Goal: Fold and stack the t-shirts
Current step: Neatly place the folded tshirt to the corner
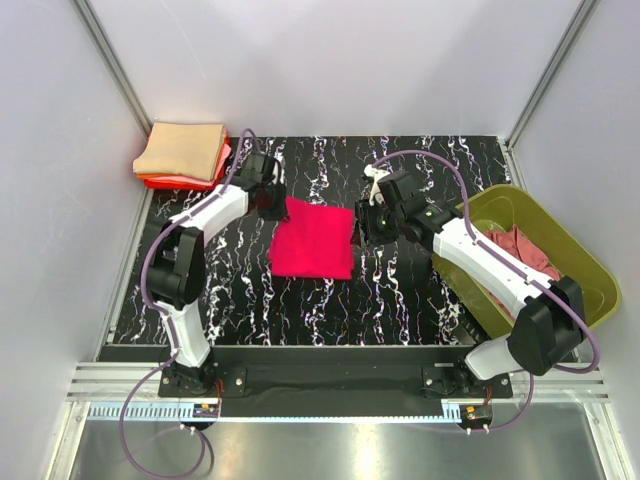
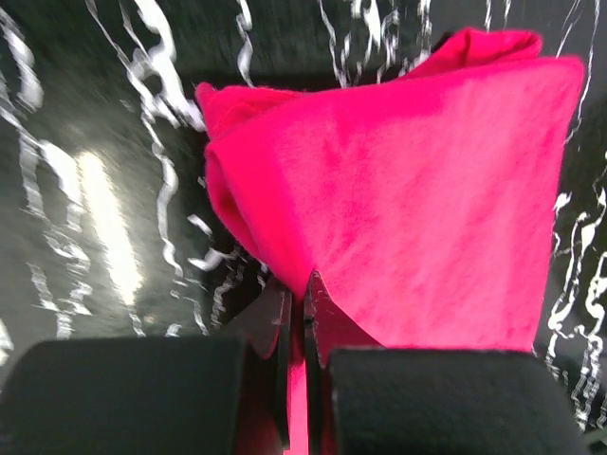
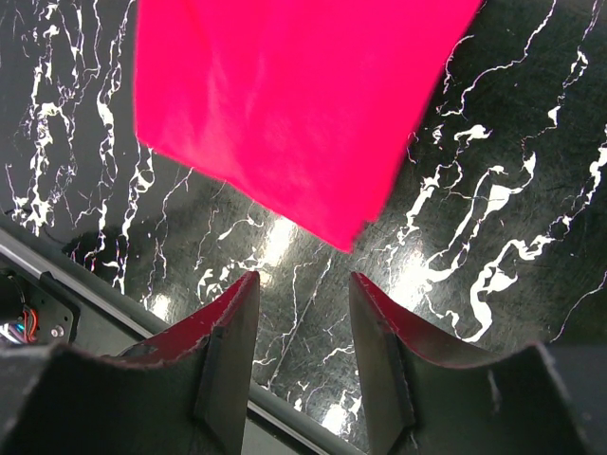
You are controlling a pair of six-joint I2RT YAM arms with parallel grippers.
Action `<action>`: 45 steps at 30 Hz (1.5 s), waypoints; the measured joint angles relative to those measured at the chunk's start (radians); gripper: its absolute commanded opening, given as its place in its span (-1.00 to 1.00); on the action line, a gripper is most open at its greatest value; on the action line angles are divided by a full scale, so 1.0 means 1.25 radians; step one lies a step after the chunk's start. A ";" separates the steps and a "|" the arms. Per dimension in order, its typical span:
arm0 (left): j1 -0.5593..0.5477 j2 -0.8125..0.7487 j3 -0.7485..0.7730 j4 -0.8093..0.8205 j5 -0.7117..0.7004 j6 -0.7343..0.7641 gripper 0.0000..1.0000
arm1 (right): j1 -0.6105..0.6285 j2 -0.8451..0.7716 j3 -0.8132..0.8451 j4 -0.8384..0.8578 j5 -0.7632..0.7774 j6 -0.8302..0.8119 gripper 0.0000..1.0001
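**Left jaws pinching the crimson shirt, right jaws spread beside it**

I take the crimson-pink t-shirt point(image 1: 313, 240) as my reference; it lies as a rough folded rectangle near the middle of the black marbled worktop point(image 1: 400, 290).

Well to the far left of it, at the worktop's back corner, I see a stack of folded t-shirts point(image 1: 183, 150): tan on top, with pink and orange-red edges showing beneath.

Between that stack and the crimson shirt, the left arm point(image 1: 205, 215) reaches in to the shirt's far-left corner. In the left wrist view the left jaws are pressed together on a fold of the crimson cloth point(image 2: 408, 209), and the fabric rises from the pinch and bunches along its left edge.

On the shirt's right side, the right arm point(image 1: 480, 255) comes in toward the far-right corner. From the right wrist view the right jaws stand spread and hold nothing. The crimson cloth point(image 3: 285, 104) lies just beyond their tips, and bare worktop shows between them.

Well right of the shirt, beyond the right arm, sits an olive-green tub point(image 1: 590, 275) with a dusty rose t-shirt point(image 1: 522, 245) crumpled inside it.
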 measured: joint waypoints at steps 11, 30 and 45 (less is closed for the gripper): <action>0.115 0.001 0.097 -0.040 -0.014 0.150 -1.00 | 0.000 -0.024 0.000 -0.003 0.000 -0.006 0.01; 0.255 0.184 0.632 -0.189 -0.098 0.463 -1.00 | 0.000 -0.013 0.006 0.046 -0.056 -0.052 0.01; 0.351 0.227 0.757 -0.204 -0.127 0.616 -1.00 | -0.029 -0.013 0.014 0.060 -0.049 -0.075 0.02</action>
